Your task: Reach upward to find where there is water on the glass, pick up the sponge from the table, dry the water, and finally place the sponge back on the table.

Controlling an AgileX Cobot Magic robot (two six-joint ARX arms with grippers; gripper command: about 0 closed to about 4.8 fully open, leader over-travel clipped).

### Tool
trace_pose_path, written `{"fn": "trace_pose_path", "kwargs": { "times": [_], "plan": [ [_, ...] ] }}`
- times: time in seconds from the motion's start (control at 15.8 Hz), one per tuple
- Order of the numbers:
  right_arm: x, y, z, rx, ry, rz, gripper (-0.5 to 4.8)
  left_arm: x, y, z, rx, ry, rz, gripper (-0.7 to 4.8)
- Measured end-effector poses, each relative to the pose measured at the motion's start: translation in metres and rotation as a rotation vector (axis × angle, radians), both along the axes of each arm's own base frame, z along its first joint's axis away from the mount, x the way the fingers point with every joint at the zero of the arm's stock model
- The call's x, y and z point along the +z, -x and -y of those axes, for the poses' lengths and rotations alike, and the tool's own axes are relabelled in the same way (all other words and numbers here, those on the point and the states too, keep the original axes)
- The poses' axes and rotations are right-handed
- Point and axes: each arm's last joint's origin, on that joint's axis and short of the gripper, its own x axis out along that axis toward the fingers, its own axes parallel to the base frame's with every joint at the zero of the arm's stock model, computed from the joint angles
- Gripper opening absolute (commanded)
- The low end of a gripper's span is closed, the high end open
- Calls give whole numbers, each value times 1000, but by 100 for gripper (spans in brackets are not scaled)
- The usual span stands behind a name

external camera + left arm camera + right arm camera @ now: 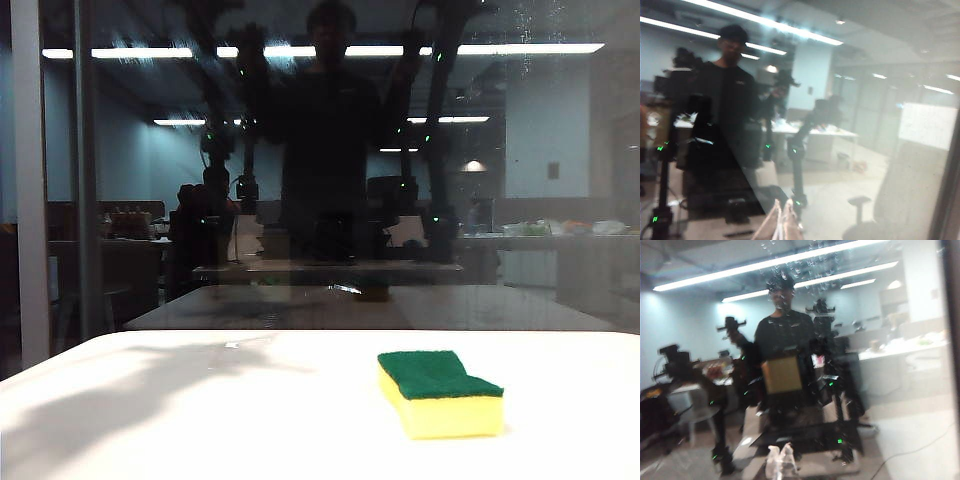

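Fingers, left gripper [781, 222]: two pale translucent tips at the 6 o'clock edge of the left wrist view, lying close together with nothing between them; blurred, so whether they fully meet I cannot tell. They point at the glass [850, 150].
Fingers, right gripper [781, 460]: pale tips pressed together at the 6 o'clock edge of the right wrist view, holding nothing, also aimed at the pane.
Exterior view of the grippers: neither real gripper shows directly; only dark mirrored arms appear in the pane.
Glass: large dark reflective pane [560, 150] standing behind the table, with a grey vertical frame bar [30, 190] toward 9 o'clock.
Reflection: a dark figure in a cap at 12 o'clock, mirrored arms with small green lights, long ceiling light strips, a room with desks.
Water: small pale droplets [805, 260] speckled over the pane around 12 o'clock in the right wrist view, across the mirrored head and light strips; faint whitish streaks [525, 45] toward 1 o'clock in the exterior view.
Sponge [438, 394]: yellow foam with a dark green scouring layer facing up, lying flat on the table toward 5 o'clock, untouched, well apart from both grippers.
Table [200, 420]: plain white top, with soft grey shadows toward 8 o'clock.
Writing: no readable brand, label or text on any item.
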Motion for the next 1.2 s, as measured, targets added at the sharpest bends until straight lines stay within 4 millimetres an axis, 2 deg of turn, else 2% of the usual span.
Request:
{"fn": "trace_pose_path", "kwargs": {
  "times": [0.13,0.32,0.51,0.63,0.82,0.95,1.2],
  "plan": [
    [17,-26,-2,55,23,-16,-2,18,-16,2,-16,-8,32,-6],
    [33,-71,-4,89,35,-49,-2,27,-46,4,-21,-10,26,-6],
    [26,-122,-6,112,39,-147,-2,25,-69,6,-22,-62,10,-6],
    [18,-144,-7,105,72,-186,-2,21,-82,7,-9,-98,-2,-6],
    [9,-163,-8,115,89,-226,-2,9,-101,8,-7,-118,-77,-6],
    [11,-160,-8,138,95,-217,-2,8,-103,8,-5,-127,-88,-6],
    [16,-157,-13,319,142,-152,-2,10,-101,10,-58,-152,-55,-6]
  ]
}}
